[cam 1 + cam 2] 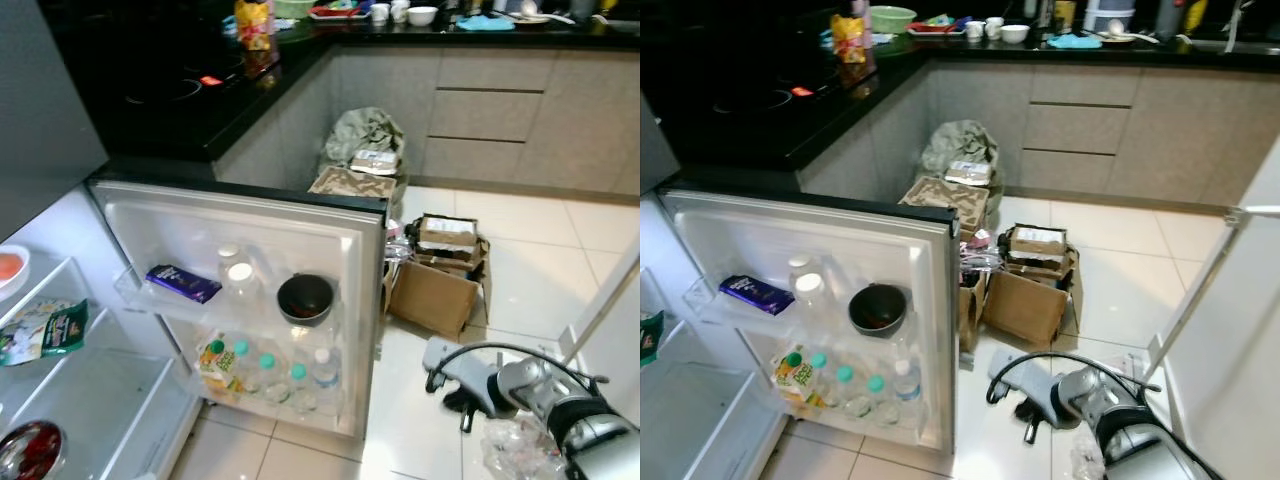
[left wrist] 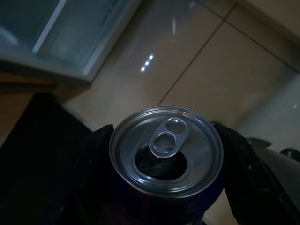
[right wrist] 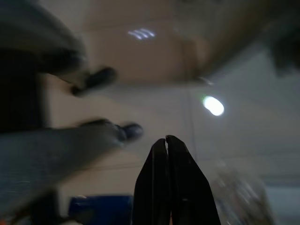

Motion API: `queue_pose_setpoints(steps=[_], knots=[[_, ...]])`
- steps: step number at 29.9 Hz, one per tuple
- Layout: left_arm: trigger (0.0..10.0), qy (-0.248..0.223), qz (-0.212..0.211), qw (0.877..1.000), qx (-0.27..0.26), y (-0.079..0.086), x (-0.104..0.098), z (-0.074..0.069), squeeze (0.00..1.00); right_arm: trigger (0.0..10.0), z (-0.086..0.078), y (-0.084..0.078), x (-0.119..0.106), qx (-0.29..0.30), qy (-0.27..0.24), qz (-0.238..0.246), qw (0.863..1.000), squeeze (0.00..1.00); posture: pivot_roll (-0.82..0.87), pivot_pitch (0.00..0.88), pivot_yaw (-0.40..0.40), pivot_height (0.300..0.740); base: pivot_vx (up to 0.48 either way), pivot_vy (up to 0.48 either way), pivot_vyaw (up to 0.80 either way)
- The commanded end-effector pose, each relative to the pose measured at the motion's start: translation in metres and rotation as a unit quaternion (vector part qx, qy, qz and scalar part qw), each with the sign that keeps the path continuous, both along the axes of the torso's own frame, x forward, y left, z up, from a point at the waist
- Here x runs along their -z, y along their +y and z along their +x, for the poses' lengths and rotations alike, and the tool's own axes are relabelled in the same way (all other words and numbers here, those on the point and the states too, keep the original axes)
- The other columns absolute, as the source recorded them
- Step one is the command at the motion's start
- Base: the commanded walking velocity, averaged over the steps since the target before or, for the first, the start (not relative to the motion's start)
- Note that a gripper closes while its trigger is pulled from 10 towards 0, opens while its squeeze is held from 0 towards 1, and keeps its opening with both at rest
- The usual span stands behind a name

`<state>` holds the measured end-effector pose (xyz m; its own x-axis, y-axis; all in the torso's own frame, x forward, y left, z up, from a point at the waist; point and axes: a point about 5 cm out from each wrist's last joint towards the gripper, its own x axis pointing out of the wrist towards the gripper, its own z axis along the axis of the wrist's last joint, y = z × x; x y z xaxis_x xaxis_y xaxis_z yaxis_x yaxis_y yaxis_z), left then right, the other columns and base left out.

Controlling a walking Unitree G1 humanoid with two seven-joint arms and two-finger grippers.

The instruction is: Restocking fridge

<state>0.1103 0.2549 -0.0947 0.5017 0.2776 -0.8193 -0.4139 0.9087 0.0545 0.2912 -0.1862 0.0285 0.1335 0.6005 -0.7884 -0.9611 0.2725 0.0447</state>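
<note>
The left pincer grips an opened drinks can above the tiled floor; the right pincer — fingers pressed together, empty — hangs low beside the open fridge door.

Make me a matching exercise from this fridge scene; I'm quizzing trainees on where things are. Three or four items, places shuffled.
Things:
1. can
2. dark bowl
3. bottles
4. boxes

Places:
A. lower door shelf
B. floor by the cabinets
C. between the left gripper's fingers
D. upper door shelf, beside a purple packet

Pairs: 1-C, 2-D, 3-A, 4-B
</note>
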Motion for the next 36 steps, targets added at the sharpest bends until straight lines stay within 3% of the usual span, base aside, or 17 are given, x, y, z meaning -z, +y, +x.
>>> queue_pose_setpoints(steps=[1, 3, 4, 5, 6, 8, 9, 11, 15, 16, 18, 22, 24, 27, 33, 36], knots=[[10.0, 0.008, -0.006, 1.0, 0.005, -0.005, 0.002, -0.003, 0.0, 10.0, 0.004, 0.022, -0.022, -0.048, -0.008, 0.112, 0.993, 0.0, -0.12, 0.0, 0.034, 0.74, 0.0, 0.0, 0.0], [10.0, 0.007, -0.005, 1.0, 0.006, -0.004, 0.002, -0.001, 0.0, 10.0, 0.01, 0.053, -0.059, -0.062, -0.042, 0.278, 0.958, 0.0, -0.11, 0.0, 0.032, 0.74, 0.0, 0.0, 0.0], [10.0, 0.007, -0.005, 1.0, 0.006, -0.004, 0.002, -0.001, 0.0, 10.0, 0.01, 0.053, -0.059, -0.062, -0.042, 0.278, 0.958, 0.0, -0.11, 0.0, 0.032, 0.74, 0.0, 0.0, 0.0], [10.0, 0.006, -0.004, 1.0, 0.006, -0.004, 0.002, -0.001, 0.0, 10.0, 0.02, 0.065, -0.083, -0.051, -0.083, 0.358, 0.929, 0.0, -0.11, 0.0, 0.032, 0.74, 0.0, 0.0, 0.0], [10.0, 0.006, -0.004, 1.0, 0.006, -0.004, 0.002, -0.001, 0.0, 10.0, 0.02, 0.065, -0.083, -0.051, -0.083, 0.358, 0.929, 0.0, -0.11, 0.0, 0.032, 0.74, 0.0, 0.0, 0.0], [10.0, 0.007, -0.004, 1.0, 0.006, -0.004, 0.002, -0.001, 0.0, 10.0, 0.036, 0.071, -0.099, -0.015, -0.135, 0.391, 0.91, 0.0, -0.11, 0.0, 0.032, 0.74, 0.0, 0.0, 0.0], [10.0, 0.007, -0.004, 1.0, 0.006, -0.004, 0.002, -0.001, 0.0, 10.0, 0.036, 0.071, -0.099, -0.015, -0.135, 0.391, 0.91, 0.0, -0.11, 0.0, 0.032, 0.74, 0.0, 0.0, 0.0], [10.0, 0.006, -0.004, 1.0, 0.004, -0.003, 0.002, -0.003, 0.0, 10.0, 0.056, 0.079, -0.119, 0.035, -0.187, 0.422, 0.886, 0.0, -0.11, 0.0, 0.034, 0.74, 0.0, 0.0, 0.0], [10.0, 0.007, -0.005, 1.0, 0.003, -0.003, 0.002, -0.003, 0.0, 10.0, 0.059, 0.08, -0.126, 0.039, -0.207, 0.423, 0.881, 0.0, -0.1, 0.0, 0.032, 0.74, 0.0, 0.0, 0.0], [10.0, 0.007, -0.006, 1.0, 0.002, -0.002, 0.002, -0.005, 0.0, 10.0, 0.069, 0.082, -0.133, 0.08, -0.234, 0.399, 0.883, 0.0, -0.09, 0.0, 0.028, 0.74, 0.0, 0.0, 0.0], [10.0, 0.007, -0.006, 1.0, 0.002, -0.002, 0.002, -0.006, 0.0, 10.0, 0.073, 0.082, -0.135, 0.096, -0.242, 0.39, 0.883, 0.0, -0.09, 0.0, 0.027, 0.74, 0.0, 0.0, 0.0], [10.0, 0.008, -0.007, 1.0, -0.001, -0.002, 0.003, -0.008, 0.0, 10.0, 0.091, 0.072, -0.139, 0.185, -0.28, 0.322, 0.886, 0.0, -0.08, 0.0, 0.023, 0.74, 0.0, 0.0, 0.0], [10.0, 0.007, -0.007, 1.0, -0.001, -0.002, 0.003, -0.009, 0.0, 10.0, 0.094, 0.069, -0.138, 0.198, -0.289, 0.304, 0.886, 0.0, -0.08, 0.0, 0.022, 0.74, 0.0, 0.0, 0.0], [10.0, 0.006, -0.007, 1.0, -0.002, -0.002, 0.003, -0.01, 0.0, 10.0, 0.104, 0.047, -0.143, 0.268, -0.343, 0.229, 0.87, 0.0, -0.07, 0.0, 0.019, 0.74, 0.0, 0.0, 0.0], [10.0, 0.005, -0.006, 1.0, -0.001, -0.002, 0.003, -0.01, 0.0, 10.0, 0.115, 0.01, -0.164, 0.37, -0.413, 0.173, 0.814, 0.0, -0.07, 0.0, 0.021, 0.74, 0.0, 0.0, 0.0], [10.0, 0.005, -0.006, 1.0, -0.001, -0.001, 0.003, -0.01, 0.0, 10.0, 0.116, 0.002, -0.167, 0.387, -0.423, 0.164, 0.802, 0.0, -0.07, 0.0, 0.021, 0.74, 0.0, 0.0, 0.0]])
